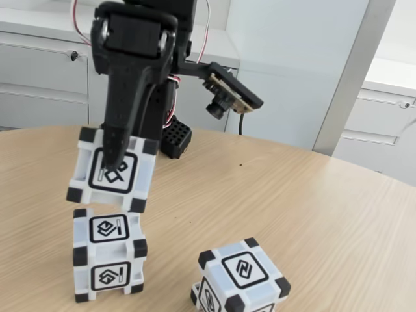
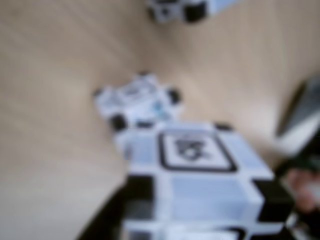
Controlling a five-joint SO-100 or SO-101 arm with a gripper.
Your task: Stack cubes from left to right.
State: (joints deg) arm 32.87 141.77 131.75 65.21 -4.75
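Fixed view first: the end effector (image 1: 116, 159) is clamping a held cube (image 1: 112, 170), which is hanging tilted just above the lower cube (image 1: 108, 255) sitting on the desk (image 1: 312, 214) at the left. I can't tell if the two are touching at the near edge or are a hair apart. A third cube (image 1: 242, 278) is sitting on the desk to the right, well apart from the pair.

Wrist view is pretty blurry: the held cube (image 2: 197, 175) is looming big at the bottom, the lower cube (image 2: 137, 100) is sitting beyond it and off to the left, and the third cube (image 2: 185, 7) is peeking in at the top edge.

My guess on handling: these look like stiff, light plastic, so no squish and no real fragility, but the smooth white faces are probably a bit slippery. Pinching two opposite flat faces mid-height, between the black corner blocks, seems safest, and the tilt needs levelling before letting go.
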